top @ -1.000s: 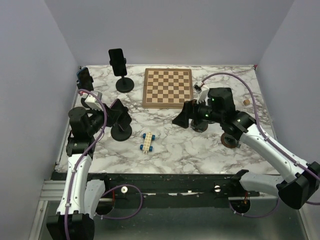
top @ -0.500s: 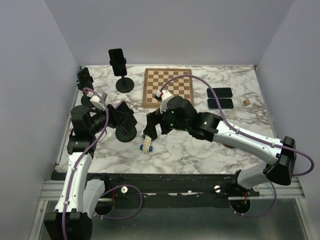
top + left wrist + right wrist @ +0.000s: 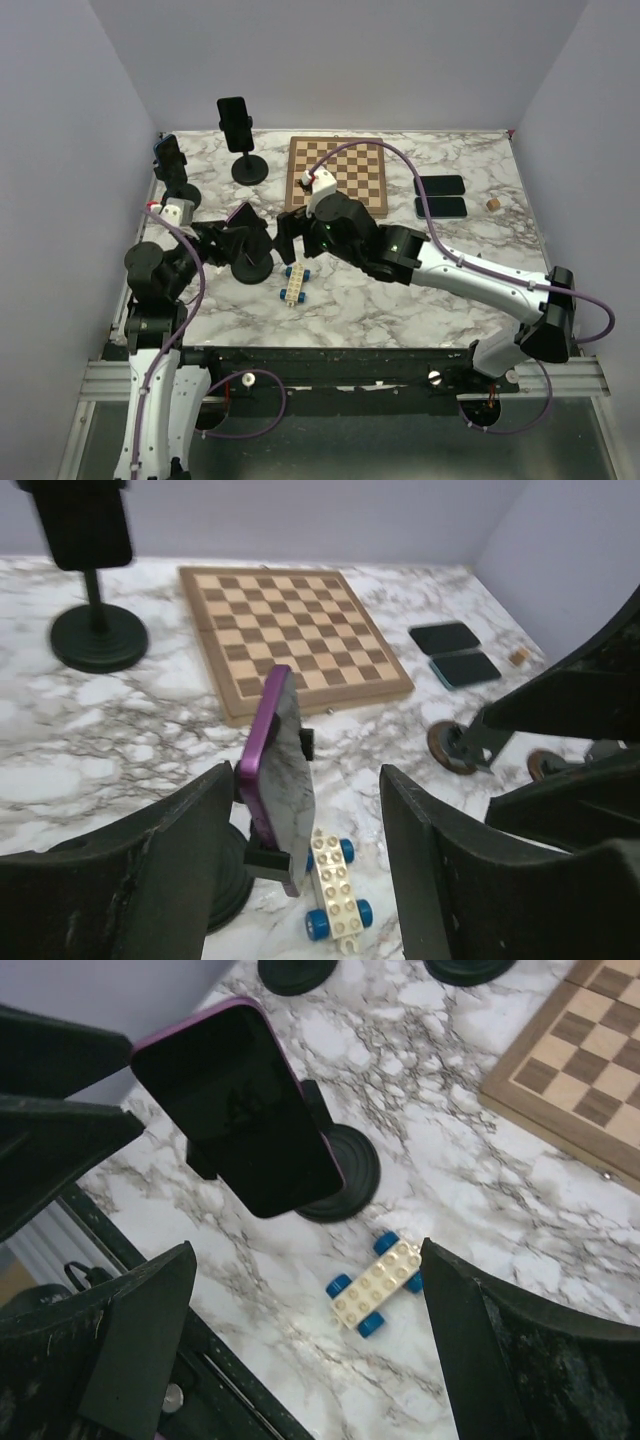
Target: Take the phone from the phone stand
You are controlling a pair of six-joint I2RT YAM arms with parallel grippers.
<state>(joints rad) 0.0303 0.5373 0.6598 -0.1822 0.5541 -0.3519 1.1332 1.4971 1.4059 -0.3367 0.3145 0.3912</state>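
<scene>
A white marble table (image 3: 420,300) veined in grey sits between plain lavender walls, with both arms reaching toward its left-centre. There the phone (image 3: 245,1145), in a purple case with a dark screen, sits upright and slightly tilted in the clamp of the phone stand (image 3: 352,1175), whose round black base rests on the marble. The left gripper (image 3: 308,780) has its two fingers (image 3: 140,875) spread, one on each side of the phone. A clear gap shows on the right side of the left wrist view. On the left side the finger's edge is very close to the purple case, and I cannot tell whether it touches. The right gripper (image 3: 307,1248) is spread wide and holds nothing. Seen from above, it hangs over the table just right of the phone, and its own camera looks at the screen. A wheeled toy brick (image 3: 380,1282), cream with blue wheels, lies on the marble just right of the stand's base in the overhead view. A chessboard (image 3: 336,176) lies flat toward the upper centre of that view, and left of it stands a second stand (image 3: 240,140) carrying a black phone. A third stand (image 3: 168,158) is at the far left edge. Two dark phones (image 3: 441,196) lie flat, one below the other, at the right.
</scene>
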